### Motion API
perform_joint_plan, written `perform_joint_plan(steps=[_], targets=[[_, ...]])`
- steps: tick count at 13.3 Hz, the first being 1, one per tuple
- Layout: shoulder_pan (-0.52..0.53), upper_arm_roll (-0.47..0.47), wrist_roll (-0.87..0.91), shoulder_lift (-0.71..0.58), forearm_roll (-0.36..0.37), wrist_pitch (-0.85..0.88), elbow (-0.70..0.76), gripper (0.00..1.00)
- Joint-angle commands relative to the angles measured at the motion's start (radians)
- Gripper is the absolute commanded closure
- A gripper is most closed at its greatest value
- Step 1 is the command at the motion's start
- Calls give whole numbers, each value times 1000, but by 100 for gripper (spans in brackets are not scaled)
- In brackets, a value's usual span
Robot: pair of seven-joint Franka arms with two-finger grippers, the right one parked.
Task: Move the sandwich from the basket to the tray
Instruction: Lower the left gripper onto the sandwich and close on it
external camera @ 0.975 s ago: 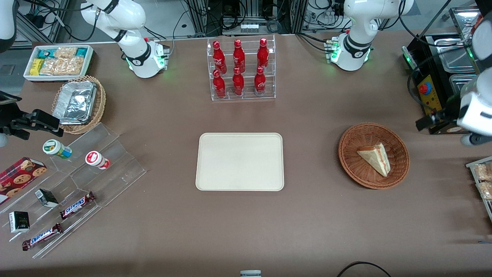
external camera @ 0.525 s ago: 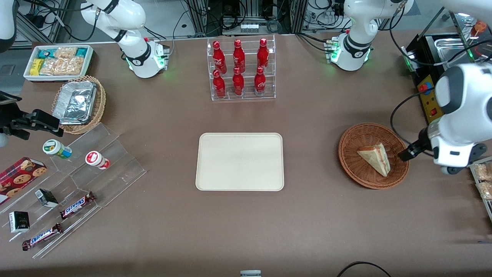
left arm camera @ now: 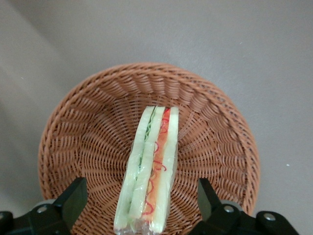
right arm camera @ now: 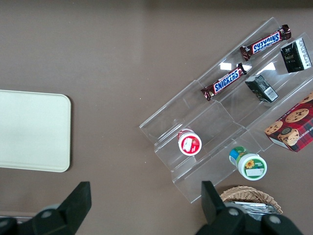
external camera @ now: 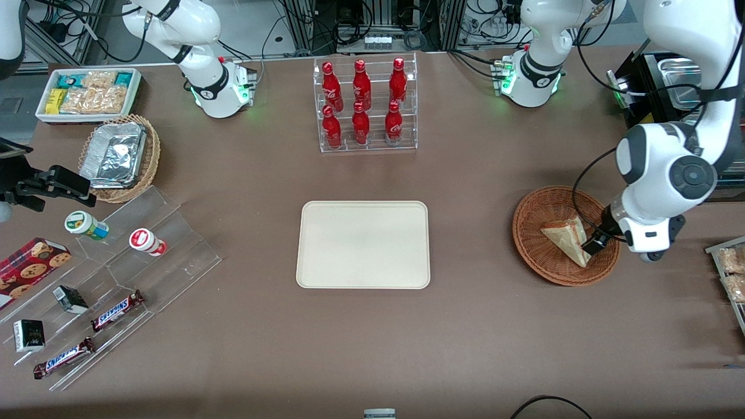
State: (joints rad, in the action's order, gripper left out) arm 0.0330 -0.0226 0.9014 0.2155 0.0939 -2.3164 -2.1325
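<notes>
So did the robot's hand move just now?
Yes. The gripper swung in from the table's edge and now hangs open over the basket, beside the sandwich.

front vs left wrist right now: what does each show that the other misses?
Of the two, only the front view shows the tray, bare, lying toward the parked arm's end from the basket, plus the rack of red bottles.

Only the left wrist view shows the gripper's open fingers straddling the sandwich without touching it, and the green and red-orange filling along its cut edge.

Both show the sandwich lying in the basket, with the gripper over it.
</notes>
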Motion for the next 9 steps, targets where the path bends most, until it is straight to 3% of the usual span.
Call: perform_joint_plan(steps=[1, 9], targets=[[-1, -7, 53, -10, 9, -61, -63, 0], [-25, -8, 62, 18, 9, -97, -95, 0]])
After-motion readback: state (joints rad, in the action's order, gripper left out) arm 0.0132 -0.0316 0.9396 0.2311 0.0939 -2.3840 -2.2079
